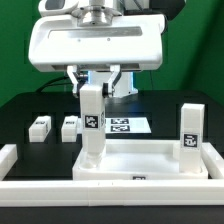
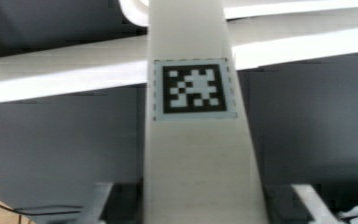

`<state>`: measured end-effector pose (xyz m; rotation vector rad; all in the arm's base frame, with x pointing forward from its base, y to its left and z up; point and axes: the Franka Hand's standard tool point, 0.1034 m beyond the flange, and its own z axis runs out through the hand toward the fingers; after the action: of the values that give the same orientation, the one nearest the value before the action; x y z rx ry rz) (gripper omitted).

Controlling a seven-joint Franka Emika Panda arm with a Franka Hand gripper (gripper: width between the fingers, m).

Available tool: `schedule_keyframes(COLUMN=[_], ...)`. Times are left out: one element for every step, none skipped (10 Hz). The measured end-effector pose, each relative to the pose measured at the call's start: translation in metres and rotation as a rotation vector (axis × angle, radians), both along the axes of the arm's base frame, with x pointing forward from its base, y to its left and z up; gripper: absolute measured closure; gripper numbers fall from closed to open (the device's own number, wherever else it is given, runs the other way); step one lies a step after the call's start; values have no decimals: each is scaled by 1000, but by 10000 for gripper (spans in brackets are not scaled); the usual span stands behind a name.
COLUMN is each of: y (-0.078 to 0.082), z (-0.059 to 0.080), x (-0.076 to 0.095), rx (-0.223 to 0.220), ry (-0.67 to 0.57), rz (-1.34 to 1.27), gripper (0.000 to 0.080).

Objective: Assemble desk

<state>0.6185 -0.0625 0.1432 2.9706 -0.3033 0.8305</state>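
Two loose legs [image 1: 40, 127] lie on the dark table [image 1: 20, 108] at the exterior view's left, well apart from the top [image 1: 150, 166], and both are yet to be fitted. Next along, the middle leg [image 1: 92, 118] stands upright at the near left corner of the top, with the tool [image 1: 95, 82] directly over it. In the wrist view the fingers [image 2: 101, 200] sit either side of this leg, and the tool is closed on it and holds it. The main risk sits here: I cannot tell whether this leg is fully seated. If the tool moves sideways, it would push the leg over or twist it out of its hole. Holding too high on the leg would give the same lever effect. Just behind lies the marker board [image 1: 128, 126], out of the way. At the exterior view's right, the right leg [image 1: 190, 130] stands upright at the near right corner of the top. The top itself lies near the camera and looks unclamped, so a sideways shove on the middle leg could slide it and perhaps unsettle the right leg too.
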Motion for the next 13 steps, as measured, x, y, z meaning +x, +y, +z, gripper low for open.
schedule_keyframes(y=[-3, -4, -5, -5, -4, -5, -5, -4, -3, -4, -4, -4, -4], z=[-1, -1, -5, -10, -15, -17, -18, -18, -18, -18, -18, -18, -19], x=[0, -1, -3, -5, -6, -6, -5, -3, -2, -2, -2, -2, -2], rx=[-2, -2, -5, -7, -8, -15, -26, -41, -54, -58, -57, -57, -57], ry=[2, 2, 5, 13, 19, 10, -10, -39, -66, -72, -71, -70, -70], rz=[-2, -4, -5, -5, -4, -4, -5, -4, -4, -4, -4, -4, -4], gripper=[509, 509, 509, 509, 509, 509, 509, 509, 509, 509, 436, 436, 301])
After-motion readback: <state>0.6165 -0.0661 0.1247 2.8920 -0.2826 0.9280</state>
